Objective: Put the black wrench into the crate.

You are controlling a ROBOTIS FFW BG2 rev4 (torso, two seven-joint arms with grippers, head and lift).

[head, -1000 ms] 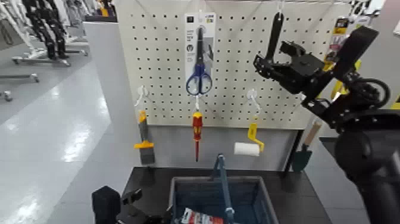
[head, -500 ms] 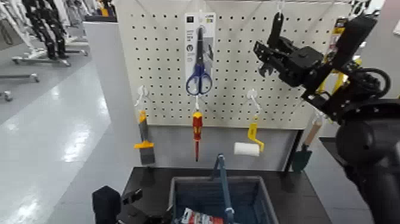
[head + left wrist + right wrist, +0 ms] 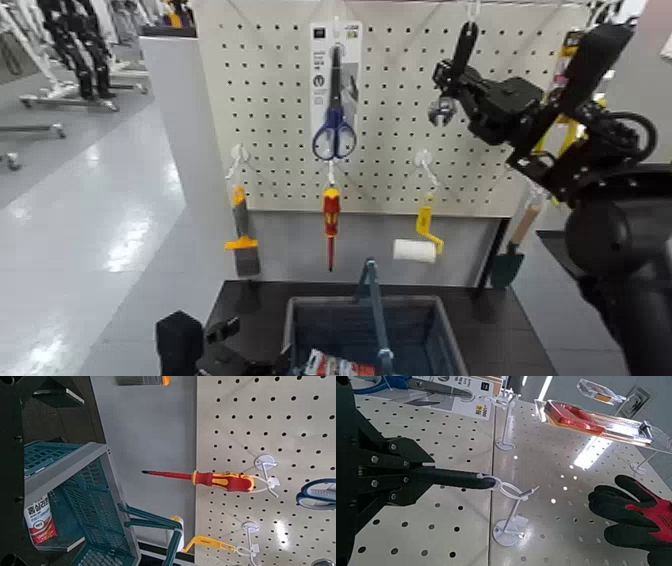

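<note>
The black wrench (image 3: 462,50) hangs from a hook at the top right of the white pegboard (image 3: 400,150). My right gripper (image 3: 452,92) is shut on its lower part. In the right wrist view, the black fingers (image 3: 391,475) clamp the slim black handle (image 3: 455,478), and the handle's end ring sits over a wire hook (image 3: 506,489). The crate (image 3: 298,325) stands on the dark table below the board, with its bar handle (image 3: 375,310) across the middle. It also shows in the left wrist view (image 3: 83,495). My left arm (image 3: 180,342) is parked low beside the crate.
Blue-handled scissors (image 3: 333,110), a red-and-yellow screwdriver (image 3: 330,215), a scraper (image 3: 243,235), a paint roller (image 3: 415,248) and a trowel (image 3: 508,262) hang on the board. A red-and-white packet (image 3: 328,365) lies in the crate. Red-and-black gloves (image 3: 637,514) hang near the wrench.
My right gripper moved up and in toward the pegboard, then closed from wide open onto the hanging wrench. The left arm has not moved.
</note>
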